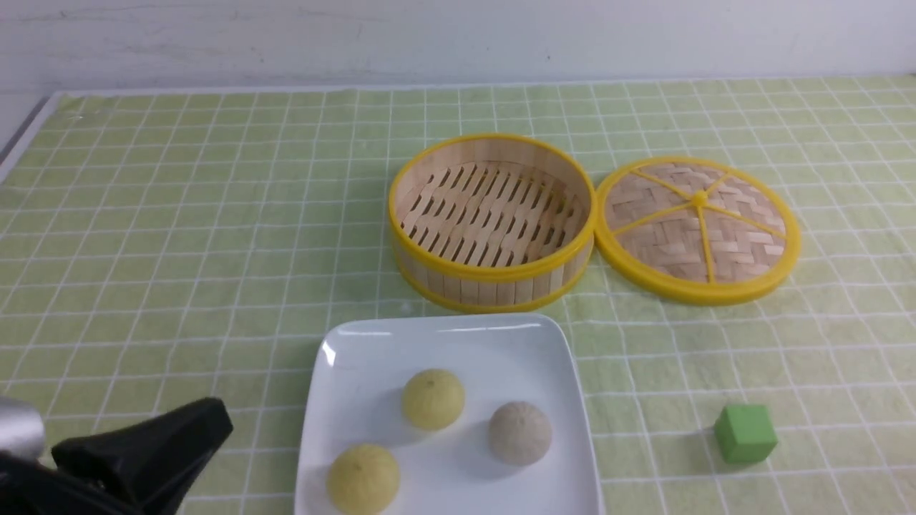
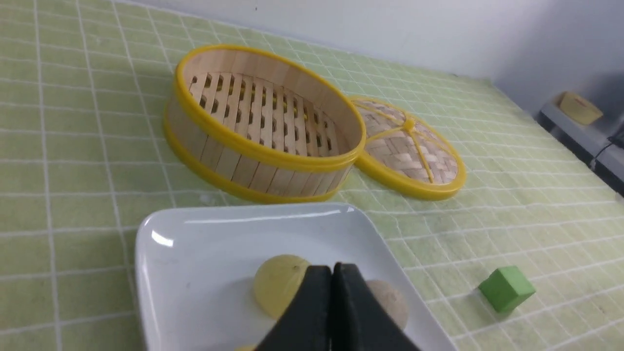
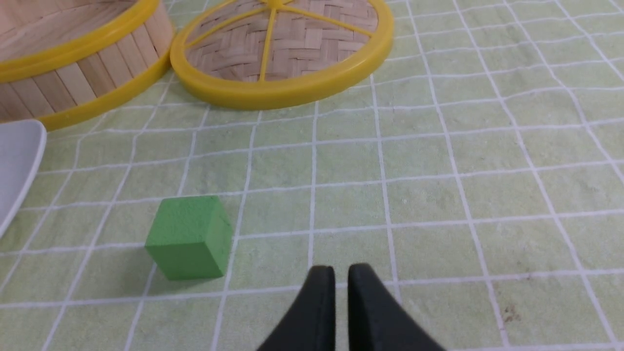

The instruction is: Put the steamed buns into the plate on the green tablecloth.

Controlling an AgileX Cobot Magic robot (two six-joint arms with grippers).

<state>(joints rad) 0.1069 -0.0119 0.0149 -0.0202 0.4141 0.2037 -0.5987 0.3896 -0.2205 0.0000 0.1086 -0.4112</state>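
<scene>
On the left, the left pincer (image 2: 333, 273) is seen with its tips drawn together and nothing gripped. Beside it, part of the left arm (image 1: 143, 450) is shown near the white plate (image 1: 444, 323), which is laid on the green tablecloth (image 1: 179, 250). Three buns are held by the plate: a yellow bun (image 1: 363, 478) at the near left, another yellow bun (image 1: 434, 399) farther back, and a grey-white bun (image 1: 520, 433) to the right. The task appears fulfilled; should the left arm be swung low across the plate, a bun could be knocked or the rim caught. Behind the plate, the bamboo steamer (image 1: 494, 286) is left uncovered, with no bun seen inside, its woven lid (image 1: 698, 222) set just beside it. Farther right, the right pincer (image 3: 341, 273) is parted by a narrow gap, empty; the green cube (image 1: 746, 433) could be nudged if that arm is lowered carelessly.
</scene>
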